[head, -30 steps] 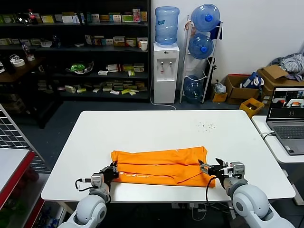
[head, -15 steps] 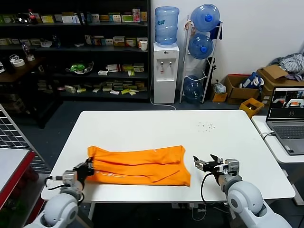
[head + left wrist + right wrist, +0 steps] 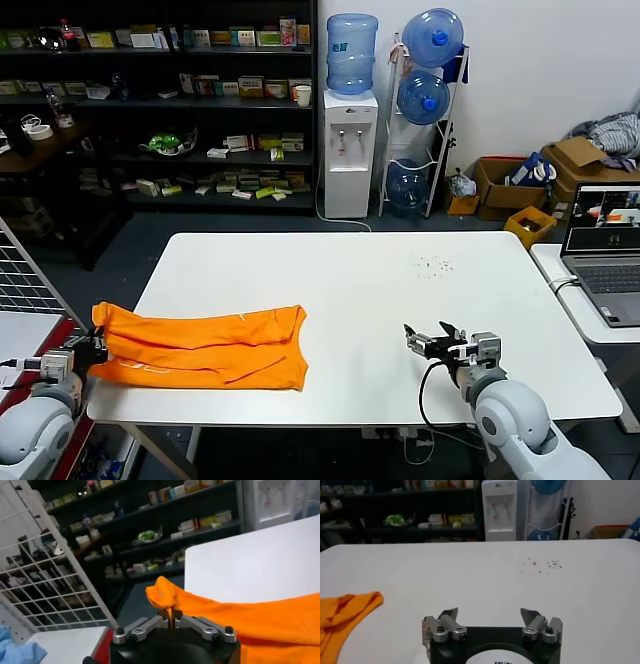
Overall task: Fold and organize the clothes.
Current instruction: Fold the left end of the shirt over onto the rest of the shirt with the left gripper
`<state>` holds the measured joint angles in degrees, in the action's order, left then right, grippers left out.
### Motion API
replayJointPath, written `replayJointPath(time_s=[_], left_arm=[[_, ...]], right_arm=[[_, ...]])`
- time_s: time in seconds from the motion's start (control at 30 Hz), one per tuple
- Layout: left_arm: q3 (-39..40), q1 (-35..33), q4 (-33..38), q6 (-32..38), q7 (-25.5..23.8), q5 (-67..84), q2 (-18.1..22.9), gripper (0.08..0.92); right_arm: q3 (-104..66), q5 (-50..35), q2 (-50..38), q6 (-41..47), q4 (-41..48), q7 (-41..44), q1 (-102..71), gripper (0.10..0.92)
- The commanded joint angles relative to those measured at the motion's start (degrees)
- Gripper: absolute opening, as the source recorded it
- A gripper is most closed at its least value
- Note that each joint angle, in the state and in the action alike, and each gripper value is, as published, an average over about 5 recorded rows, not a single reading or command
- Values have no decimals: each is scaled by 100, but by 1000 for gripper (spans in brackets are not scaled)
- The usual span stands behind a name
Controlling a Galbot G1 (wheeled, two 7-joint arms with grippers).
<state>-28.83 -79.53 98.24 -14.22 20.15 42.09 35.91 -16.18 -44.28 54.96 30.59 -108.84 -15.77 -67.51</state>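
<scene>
The orange T-shirt (image 3: 205, 348) lies folded in a long strip at the front left of the white table (image 3: 400, 290), its left end hanging past the table's left edge. My left gripper (image 3: 92, 348) is shut on that left end, just off the table; the left wrist view shows the fabric (image 3: 240, 620) pinched in my left gripper (image 3: 170, 616). My right gripper (image 3: 422, 342) is open and empty above the table's front right, well clear of the shirt. The right wrist view shows my right gripper (image 3: 490, 614) over bare table and the shirt's right end (image 3: 345, 612) far off.
A wire rack (image 3: 30, 290) and a red-edged white surface (image 3: 25, 345) stand left of the table. A laptop (image 3: 605, 250) sits on a side table at the right. Shelves, a water dispenser (image 3: 349, 150) and boxes stand behind. Small dark specks (image 3: 433, 266) lie on the table.
My left gripper has dragged the shirt leftward along the table until its left end passed the edge. My right gripper stays open near the front right.
</scene>
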Motion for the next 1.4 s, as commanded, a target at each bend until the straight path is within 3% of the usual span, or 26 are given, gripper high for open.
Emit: replayJointPath(time_s=[0.03,0.27,0.43,0.57,0.77,1.2,1.4], left_arm=[[444,267,1388,-675,820,1422,116,116],[2271,1673,1904,-1015,2052,2682,1460,116],[2991,2455,1619,-1035,2370,2695,2238,116],[3258,2743,1391,-1035,2417,2513,2612,116],[3369,2815,1156,-1029,2358,2182,2842,116],[3342,2732,1035,-1048,2318,1960,2925,120],[3198,2651,1160,-1094,2222,1989,2775,251]], right_arm=[[10,105,93,7,4,-29,-38,823],[-107,246,207,72,-100,-147,-269,823],[-200,308,300,107,-125,-208,-425,823],[-203,326,372,121,-92,-234,-455,823],[-134,316,426,132,-34,-242,-384,823],[-36,285,420,127,64,-229,-249,823],[-69,282,386,116,54,-217,-279,823]])
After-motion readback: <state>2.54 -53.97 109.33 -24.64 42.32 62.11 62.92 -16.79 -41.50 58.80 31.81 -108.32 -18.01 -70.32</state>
